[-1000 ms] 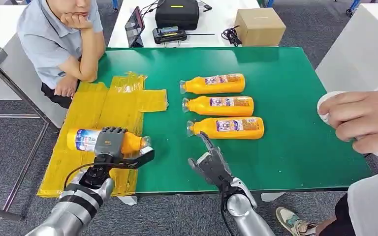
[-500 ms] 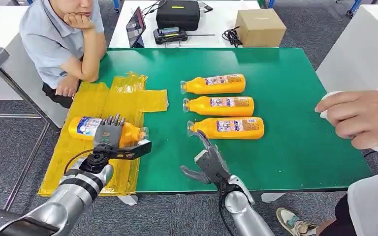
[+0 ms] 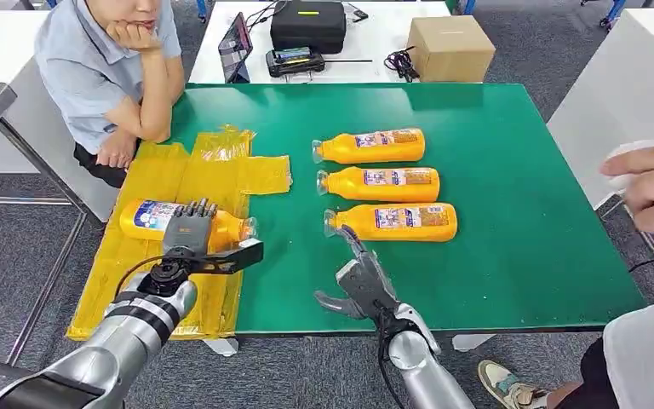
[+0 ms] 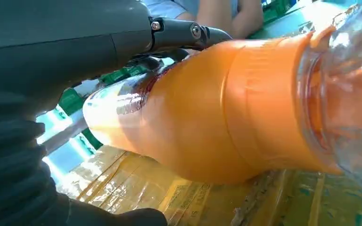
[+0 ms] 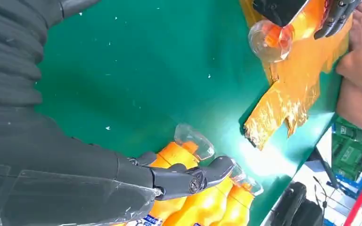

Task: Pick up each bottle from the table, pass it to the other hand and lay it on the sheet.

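On the green table point(image 3: 511, 170) we record three orange bottles lying on their sides in a column, clear caps toward the yellow sheet point(image 3: 179, 183): the far bottle point(image 3: 370, 146); the middle bottle point(image 3: 381, 182); the near bottle point(image 3: 394, 221); each just beside the next, none on the sheet.

A fourth bottle point(image 3: 149, 220) lies along the sheet near its middle, cap pointing toward the green; we see the left hand point(image 3: 189, 239) wrapped over its body, fingers across the top and thumb out toward the cap end; the left wrist view shows the bottle's underside down at the wrinkled sheet, though we cannot tell whether it fully rests there.

The right hand point(image 3: 359, 285) sits at the table's near edge, holding nothing, fingers spread, one fingertip just short of the near bottle's cap; nothing lies between that hand and the three bottles.

Surroundings: a seated person point(image 3: 106, 77) leaning on the table's far left corner, forearm close to the sheet's far edge; another person's hand point(image 3: 651, 192) with something white at the right edge of the head view; beyond the green table, a white table carrying a black case point(image 3: 306, 24), a cardboard box point(image 3: 449, 47), a tablet point(image 3: 233, 44) and a coiled cable point(image 3: 400, 60).
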`<state>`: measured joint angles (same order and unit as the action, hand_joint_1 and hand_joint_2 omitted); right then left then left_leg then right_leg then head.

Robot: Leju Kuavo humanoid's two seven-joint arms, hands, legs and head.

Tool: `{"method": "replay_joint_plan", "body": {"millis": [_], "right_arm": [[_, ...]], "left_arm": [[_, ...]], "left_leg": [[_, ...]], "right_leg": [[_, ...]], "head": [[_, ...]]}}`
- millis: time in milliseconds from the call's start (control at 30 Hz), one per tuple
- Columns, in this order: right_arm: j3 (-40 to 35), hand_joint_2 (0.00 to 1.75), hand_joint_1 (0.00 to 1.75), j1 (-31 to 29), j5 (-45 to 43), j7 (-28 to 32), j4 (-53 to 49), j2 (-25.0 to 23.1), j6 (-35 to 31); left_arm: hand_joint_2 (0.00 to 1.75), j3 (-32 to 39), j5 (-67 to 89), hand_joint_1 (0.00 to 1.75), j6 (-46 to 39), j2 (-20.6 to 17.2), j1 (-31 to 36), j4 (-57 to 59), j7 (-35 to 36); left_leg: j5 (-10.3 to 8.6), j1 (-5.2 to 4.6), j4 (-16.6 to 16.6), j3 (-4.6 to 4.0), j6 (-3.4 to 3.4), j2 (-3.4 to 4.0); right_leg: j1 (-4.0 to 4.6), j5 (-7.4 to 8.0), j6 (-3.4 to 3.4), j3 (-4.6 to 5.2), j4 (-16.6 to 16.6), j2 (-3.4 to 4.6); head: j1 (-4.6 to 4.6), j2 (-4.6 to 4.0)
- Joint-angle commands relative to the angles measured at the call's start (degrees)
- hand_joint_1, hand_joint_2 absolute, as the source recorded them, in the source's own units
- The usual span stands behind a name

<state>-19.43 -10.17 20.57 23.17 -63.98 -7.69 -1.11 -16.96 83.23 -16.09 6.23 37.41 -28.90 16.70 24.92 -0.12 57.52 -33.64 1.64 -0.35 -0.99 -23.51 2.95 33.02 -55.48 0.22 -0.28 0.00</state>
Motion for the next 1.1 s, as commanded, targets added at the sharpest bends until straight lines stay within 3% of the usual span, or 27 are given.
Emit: {"method": "replay_joint_plan", "body": {"millis": [33,267,533,567,600,633,767,867,1100], "right_arm": [[1.5,1.75,0.0,0.1,1.6,0.4,1.7,0.2,-2.7],[1.2,1.75,0.0,2.8,4.5,0.6,-2.3,1.2,-6.3],[0.9,1.75,0.0,3.3,6.3,0.4,-3.3,1.7,-7.4],[-0.1,1.75,0.0,3.6,11.6,0.8,-3.9,2.3,-12.5],[-1.8,1.75,0.0,3.7,22.3,-0.4,-4.7,3.8,-21.0],[-1.9,1.75,0.0,4.4,22.7,-0.6,-5.8,3.8,-21.1],[0.0,1.75,0.0,8.2,39.6,-8.7,-10.3,7.2,-32.0],[2.0,1.75,0.0,9.7,44.8,-10.9,-10.9,9.2,-34.4],[7.0,1.75,0.0,10.2,51.8,-14.4,-9.0,12.0,-37.5]], "left_arm": [[1.75,-0.8,-0.3,0.0,-8.3,0.9,-6.3,-5.7,-2.3],[1.75,-2.0,-0.7,0.0,-16.2,-0.6,-17.6,-26.1,-4.0],[1.75,-2.3,-0.4,0.0,-17.8,-0.4,-20.3,-31.9,-5.1],[1.75,-2.3,-1.0,0.0,-19.5,-0.1,-21.5,-34.1,-6.2],[1.75,-2.7,-3.3,0.0,-21.2,0.5,-23.1,-37.3,-9.1],[1.75,-3.0,-3.1,0.0,-20.6,0.7,-24.3,-39.5,-9.1],[1.75,-5.4,-28.0,0.0,-18.9,1.8,-31.7,-51.4,-22.7],[1.75,-5.7,-29.6,0.0,-19.9,1.6,-34.8,-54.1,-24.7],[1.75,-6.2,-49.9,0.0,-18.2,3.2,-39.9,-58.9,-36.1]], "left_leg": [[0.06,0.03,-0.1,0.22,-0.09,0.07],[0.06,0.01,0.0,0.01,-0.05,0.09],[0.05,0.02,0.0,-0.19,-0.07,0.07],[0.1,0.06,0.0,-0.13,-0.09,0.07],[0.05,0.02,0.0,-0.17,-0.07,0.03],[0.1,0.06,0.0,-0.12,-0.08,0.06],[0.21,0.05,0.1,-0.05,-0.05,-0.04],[0.12,-0.02,0.0,-0.12,-0.02,-0.13],[0.21,-0.04,0.0,-0.17,-0.09,-0.03]], "right_leg": [[0.04,-0.04,-0.12,-0.21,0.1,0.02],[0.02,-0.04,-0.07,0.03,0.0,0.04],[0.04,-0.03,-0.09,0.23,0.0,0.01],[0.08,-0.07,-0.12,0.16,0.0,0.0],[0.04,-0.05,-0.09,0.2,0.0,-0.03],[0.07,-0.07,-0.11,0.13,0.0,-0.01],[0.06,-0.2,-0.09,0.02,0.0,-0.11],[0.0,-0.15,-0.04,0.07,0.1,-0.17],[0.01,-0.13,-0.09,0.16,0.1,-0.1]], "head": [[0.0,0.0],[0.0,0.0],[0.0,0.0],[0.0,0.0],[0.0,0.0],[0.0,0.0],[0.0,0.0],[0.02,0.0],[0.0,0.0]]}}
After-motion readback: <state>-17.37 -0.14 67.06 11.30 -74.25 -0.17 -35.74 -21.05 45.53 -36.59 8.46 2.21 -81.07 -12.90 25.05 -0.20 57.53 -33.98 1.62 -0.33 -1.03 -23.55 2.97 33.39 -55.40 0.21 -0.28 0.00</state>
